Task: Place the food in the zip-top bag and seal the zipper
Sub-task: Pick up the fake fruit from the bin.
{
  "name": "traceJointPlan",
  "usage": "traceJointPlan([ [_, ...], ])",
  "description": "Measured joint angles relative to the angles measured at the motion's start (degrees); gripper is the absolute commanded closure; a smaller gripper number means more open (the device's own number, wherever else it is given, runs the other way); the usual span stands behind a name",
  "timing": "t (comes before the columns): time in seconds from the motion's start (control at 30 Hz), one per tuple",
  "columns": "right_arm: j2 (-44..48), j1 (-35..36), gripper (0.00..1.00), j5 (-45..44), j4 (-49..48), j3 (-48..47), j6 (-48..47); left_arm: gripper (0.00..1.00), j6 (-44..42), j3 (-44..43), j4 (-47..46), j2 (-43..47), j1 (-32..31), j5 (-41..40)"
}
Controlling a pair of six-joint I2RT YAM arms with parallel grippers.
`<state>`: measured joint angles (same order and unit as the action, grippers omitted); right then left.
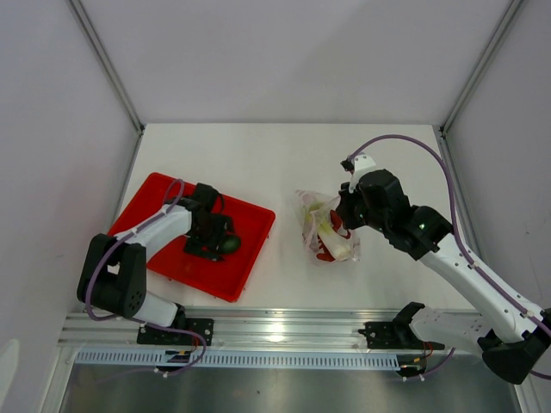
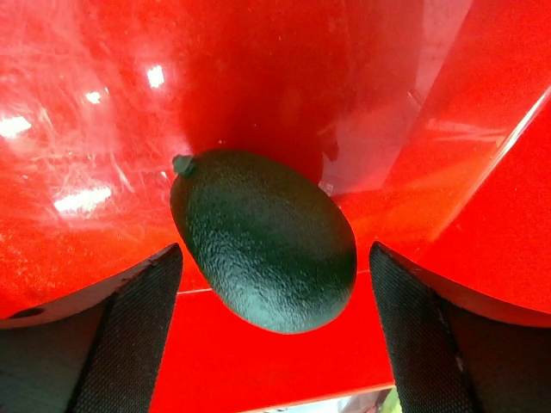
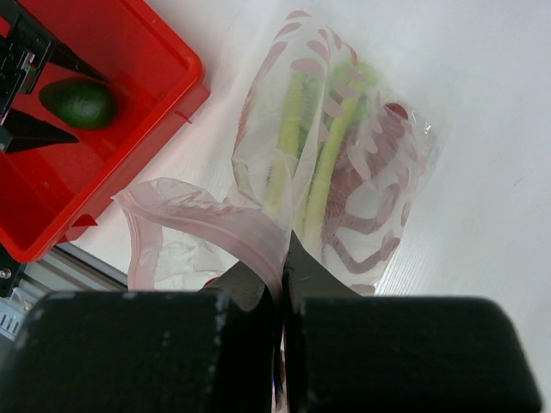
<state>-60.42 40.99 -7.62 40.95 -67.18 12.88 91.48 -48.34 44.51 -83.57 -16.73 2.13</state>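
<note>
Red plastic fills the left wrist view: the tray, on whose floor the fruit is seen lying on its side, stem nub up and to the left. The left gripper is lowered over the fruit inside the tray with its jaws spread apart, one dark pad on each side. The pads are near the fruit, but contact cannot be made out.

From above, the tray is seen on the left half of the white desk, with the fruit in its right part and the left gripper around it.

The bag is held up over the desk to the right of the tray, apart from it. The lobster and the leek are seen inside it. The right gripper is set at the side of the bag away from the tray.

In the right wrist view, the right gripper is clamped on the bag at its mouth edge, jaws pressed together on the film. The zipper is seen as a pink strip curving from the pinch toward the tray, its two sides parted, so the mouth is unsealed. The leek and the lobster are seen through the film, side by side. The fruit is seen in the tray between the fingers of the left gripper.
</note>
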Motion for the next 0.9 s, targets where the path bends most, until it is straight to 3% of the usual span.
traceJointPlan([
  [0.27,0.0,0.0,1.0,0.0,0.0,0.0,0.0,0.4,-0.9,1.5,-2.4,0.1,0.1,-0.5],
  [0.37,0.0,0.0,1.0,0.0,0.0,0.0,0.0,0.55,-2.2,1.5,-2.4,0.7,0.2,-0.5],
  [0.5,0.0,0.0,1.0,0.0,0.0,0.0,0.1,0.82,-5.3,1.5,-1.4,3.5,0.2,-1.0],
  [0.6,0.0,0.0,1.0,0.0,0.0,0.0,0.1,0.92,-8.6,1.3,-0.5,8.9,0.1,-2.1],
  [0.73,0.0,0.0,1.0,0.0,0.0,0.0,0.6,0.96,-14.8,0.1,0.3,19.3,-1.9,-4.2],
  [0.9,-1.4,0.0,1.0,0.5,0.7,-0.9,1.6,0.99,-24.3,-2.5,-2.7,32.3,-9.6,-6.4],
])
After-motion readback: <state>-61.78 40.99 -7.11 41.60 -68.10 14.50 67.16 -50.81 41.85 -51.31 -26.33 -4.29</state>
